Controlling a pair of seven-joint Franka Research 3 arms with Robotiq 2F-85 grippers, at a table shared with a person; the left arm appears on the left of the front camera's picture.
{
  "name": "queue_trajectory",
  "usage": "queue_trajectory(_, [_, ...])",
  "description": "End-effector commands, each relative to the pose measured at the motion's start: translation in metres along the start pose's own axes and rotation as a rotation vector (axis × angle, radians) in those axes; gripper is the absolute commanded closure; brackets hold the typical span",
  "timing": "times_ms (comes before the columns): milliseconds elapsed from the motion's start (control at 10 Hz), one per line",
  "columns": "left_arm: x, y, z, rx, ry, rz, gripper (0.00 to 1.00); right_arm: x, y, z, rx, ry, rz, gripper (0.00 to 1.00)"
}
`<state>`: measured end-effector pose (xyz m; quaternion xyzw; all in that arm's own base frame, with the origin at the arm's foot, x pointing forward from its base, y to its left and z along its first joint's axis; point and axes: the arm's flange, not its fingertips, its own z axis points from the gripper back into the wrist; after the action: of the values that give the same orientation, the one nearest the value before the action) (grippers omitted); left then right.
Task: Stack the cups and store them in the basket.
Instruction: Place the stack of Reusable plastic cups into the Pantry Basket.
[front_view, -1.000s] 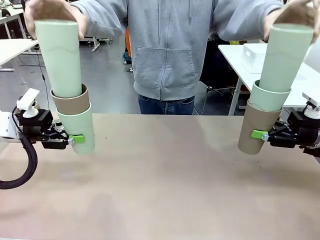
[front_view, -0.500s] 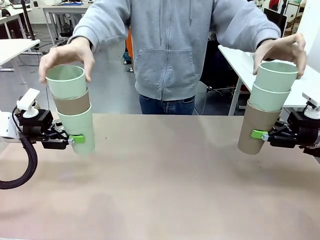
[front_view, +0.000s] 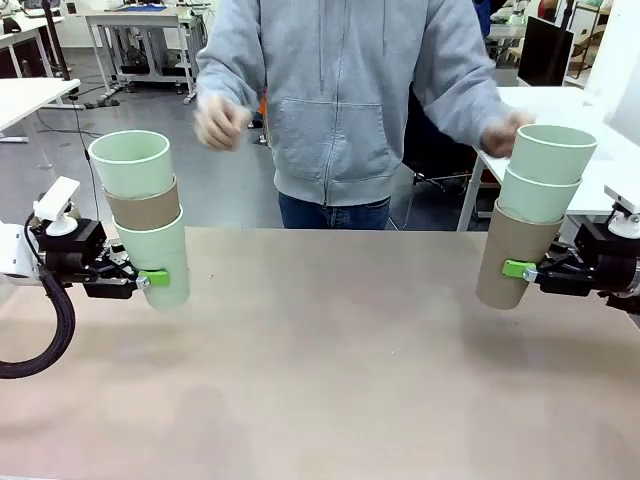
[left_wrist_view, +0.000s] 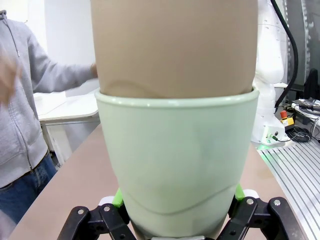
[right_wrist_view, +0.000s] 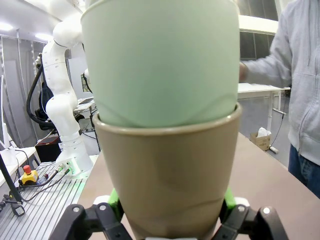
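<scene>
Left gripper (front_view: 160, 279) clamping lowest mint cup (front_view: 160, 250) of a stack near left edge of table (front_view: 330, 350), right gripper (front_view: 512, 270) clamping lowest tan cup (front_view: 515, 245) near right edge, wide room between.

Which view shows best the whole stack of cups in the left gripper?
Front view: the stack shows whole, mint, brown, mint, in the left gripper. Left wrist view: the bottom mint cup and part of the brown cup. Right wrist view: the other stack.

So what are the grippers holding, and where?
The left gripper clamps the mint bottom cup low on its wall; the right gripper, the tan bottom cup likewise.
</scene>
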<state>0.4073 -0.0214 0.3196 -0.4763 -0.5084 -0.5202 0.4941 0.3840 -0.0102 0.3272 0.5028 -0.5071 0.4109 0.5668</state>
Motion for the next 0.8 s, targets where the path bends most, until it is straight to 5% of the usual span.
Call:
queue_trajectory(0, [0.0037, 0.0000, -0.0006, -0.005, -0.008, -0.008, 0.15, 0.0030, 0.0006, 0.0001, 0.000, -0.002, 0.008, 0.14])
queue_trajectory(700, [0.0037, 0.0000, -0.0006, -0.005, -0.008, -0.008, 0.15, 0.0030, 0.0006, 0.0001, 0.000, -0.002, 0.008, 0.14])
